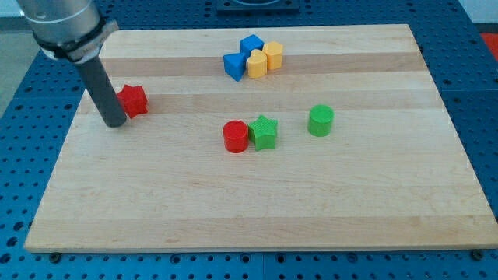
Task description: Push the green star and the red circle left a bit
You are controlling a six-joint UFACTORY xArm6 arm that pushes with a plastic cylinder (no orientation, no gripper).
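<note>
The green star [264, 131] sits near the board's middle, touching the red circle [235, 136] on its left side. My tip [114, 123] rests on the board at the view's left, far to the left of both blocks. It stands just left of a red star [134, 100], touching or nearly touching it.
A green circle [320, 120] stands to the right of the green star. Two blue blocks [241, 57] and two yellow blocks [264, 58] cluster near the view's top. The wooden board [257, 210] lies on a blue perforated table.
</note>
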